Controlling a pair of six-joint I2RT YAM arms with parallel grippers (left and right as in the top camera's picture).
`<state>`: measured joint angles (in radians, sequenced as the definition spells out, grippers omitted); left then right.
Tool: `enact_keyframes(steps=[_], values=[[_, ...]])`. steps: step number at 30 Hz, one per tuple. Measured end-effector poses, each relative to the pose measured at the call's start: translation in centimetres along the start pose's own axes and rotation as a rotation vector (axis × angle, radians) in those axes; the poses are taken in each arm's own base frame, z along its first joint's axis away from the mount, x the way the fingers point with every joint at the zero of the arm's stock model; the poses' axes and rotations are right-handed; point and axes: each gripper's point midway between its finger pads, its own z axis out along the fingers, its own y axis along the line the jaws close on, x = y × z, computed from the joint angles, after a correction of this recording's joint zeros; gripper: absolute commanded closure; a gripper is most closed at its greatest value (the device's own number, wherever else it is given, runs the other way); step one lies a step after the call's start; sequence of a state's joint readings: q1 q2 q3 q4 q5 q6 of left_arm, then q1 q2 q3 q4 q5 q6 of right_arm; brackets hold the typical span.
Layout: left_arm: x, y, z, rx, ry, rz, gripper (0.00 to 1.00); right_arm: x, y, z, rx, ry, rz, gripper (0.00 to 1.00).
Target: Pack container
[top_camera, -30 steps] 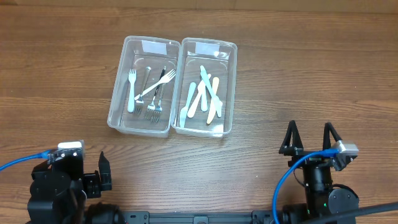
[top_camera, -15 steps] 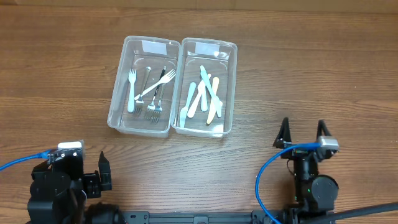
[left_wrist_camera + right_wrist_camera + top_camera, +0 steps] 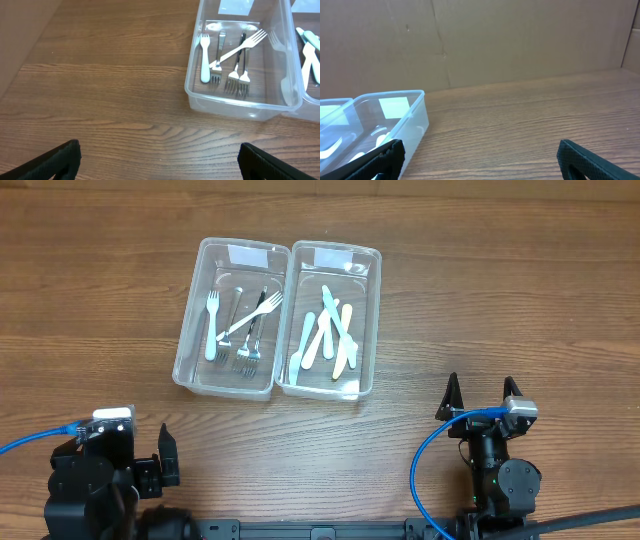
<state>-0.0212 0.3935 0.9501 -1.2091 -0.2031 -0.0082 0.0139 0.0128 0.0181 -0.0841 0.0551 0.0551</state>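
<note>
Nearest your base, the left gripper [image 3: 165, 456] is raised over the brown wooden table [image 3: 90, 310], on the near-left side of the clear rectangular plastic tub of forks [image 3: 184, 348]. Its fingers are spread wide with nothing between them. The right gripper [image 3: 481, 394] is on the near-right side of that tub and well apart from it, likewise released and empty.

Farther out, the fork tub holds a pale blue plastic fork [image 3: 212, 326], a white plastic fork [image 3: 252, 317] lying diagonally, and several metal forks [image 3: 248, 348].

Touching its right wall, you see a second clear plastic tub [image 3: 373, 330] holding pale blue and cream plastic knives [image 3: 330, 335].

Behind both stands a brown cardboard wall [image 3: 520, 40].
</note>
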Motion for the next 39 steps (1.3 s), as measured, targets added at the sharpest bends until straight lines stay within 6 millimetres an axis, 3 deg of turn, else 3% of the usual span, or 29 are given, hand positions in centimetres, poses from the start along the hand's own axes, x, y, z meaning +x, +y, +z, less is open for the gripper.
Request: enact_keyframes(steps=[23, 31, 35, 38, 39], values=[[0.0, 0.2, -0.1, -0.012, -0.005, 0.0, 0.0, 0.0, 0.0, 0.0, 0.0, -0.001, 0.0, 0.0], [-0.1, 0.3, -3.0, 0.013, -0.249, -0.044, 0.0, 0.0, 0.0, 0.0, 0.0, 0.0, 0.0, 0.0], [1.0, -0.6, -0.3, 0.037, -0.306, -0.056, 0.0, 0.0, 0.0, 0.0, -0.001, 0.001, 0.0, 0.0], [1.3, -2.1, 3.5, 0.082, -0.316, -0.043, 0.0, 0.0, 0.1, 0.0, -0.003, 0.0, 0.0, 0.0], [0.3, -2.5, 4.4, 0.094, -0.369, -0.036, 0.0, 0.0, 0.1, 0.0, -0.003, 0.0, 0.0, 0.0]])
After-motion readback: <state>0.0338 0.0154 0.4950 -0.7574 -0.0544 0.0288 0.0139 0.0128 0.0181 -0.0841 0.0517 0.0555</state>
